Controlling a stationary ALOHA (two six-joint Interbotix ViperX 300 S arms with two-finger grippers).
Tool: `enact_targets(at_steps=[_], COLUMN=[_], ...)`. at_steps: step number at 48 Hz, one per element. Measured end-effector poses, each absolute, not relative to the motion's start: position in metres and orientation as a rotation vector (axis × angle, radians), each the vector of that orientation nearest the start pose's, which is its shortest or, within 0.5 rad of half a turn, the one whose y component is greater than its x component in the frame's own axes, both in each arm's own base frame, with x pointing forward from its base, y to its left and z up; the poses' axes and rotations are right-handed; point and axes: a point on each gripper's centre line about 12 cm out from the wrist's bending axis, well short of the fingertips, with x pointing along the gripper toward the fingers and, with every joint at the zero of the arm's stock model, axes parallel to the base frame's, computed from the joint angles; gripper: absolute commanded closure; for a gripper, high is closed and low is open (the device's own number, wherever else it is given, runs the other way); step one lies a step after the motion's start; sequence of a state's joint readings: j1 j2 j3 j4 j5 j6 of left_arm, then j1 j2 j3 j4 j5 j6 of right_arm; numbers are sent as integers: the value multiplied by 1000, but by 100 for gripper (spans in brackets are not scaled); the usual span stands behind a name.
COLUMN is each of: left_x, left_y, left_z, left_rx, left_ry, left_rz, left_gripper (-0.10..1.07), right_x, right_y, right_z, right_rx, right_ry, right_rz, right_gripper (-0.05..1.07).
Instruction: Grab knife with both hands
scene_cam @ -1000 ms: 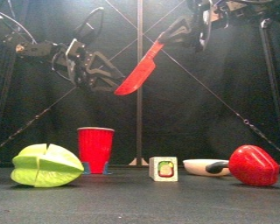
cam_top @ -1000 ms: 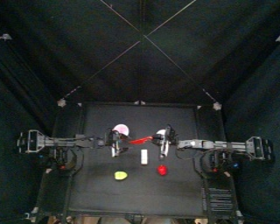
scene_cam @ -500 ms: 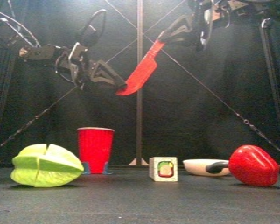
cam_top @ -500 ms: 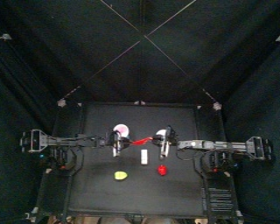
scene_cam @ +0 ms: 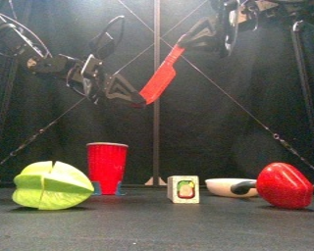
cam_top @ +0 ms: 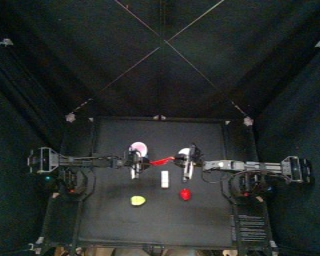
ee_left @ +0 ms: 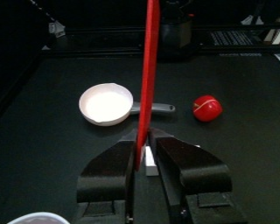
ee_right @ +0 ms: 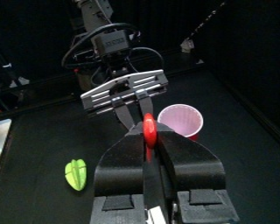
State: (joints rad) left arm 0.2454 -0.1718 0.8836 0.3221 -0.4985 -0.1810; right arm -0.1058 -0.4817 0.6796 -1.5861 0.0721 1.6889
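Knife held aloft between two grippers
Left gripper pinches its lower end, right gripper its upper end, above the table.

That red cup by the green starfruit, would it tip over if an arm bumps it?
Probably yes. The red plastic cup stands upright, taller than wide and narrowing toward its base, so a nudge near the rim would likely topple it. It looks thin-walled, hence likely light, and once down could roll on the black table.

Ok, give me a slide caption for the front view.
Both grippers hold the red knife aloft above the cup.
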Motion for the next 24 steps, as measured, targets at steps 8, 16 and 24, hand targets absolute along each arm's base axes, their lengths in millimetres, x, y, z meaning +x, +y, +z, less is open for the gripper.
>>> enact_targets(at_steps=[8, 16, 24], left_x=[342, 340, 335], left_y=[69, 68, 67], left_z=[212, 210, 204], left_rx=[52, 53, 51], left_ry=[210, 206, 222], left_rz=[85, 81, 80], left_gripper=[50, 68, 76], right_x=[320, 315, 307], right_y=[-43, -43, -43], right_z=[338, 329, 306], right_rx=[101, 102, 134], right_ry=[188, 208, 260], right_rz=[-191, -192, -200], right_gripper=[74, 74, 74])
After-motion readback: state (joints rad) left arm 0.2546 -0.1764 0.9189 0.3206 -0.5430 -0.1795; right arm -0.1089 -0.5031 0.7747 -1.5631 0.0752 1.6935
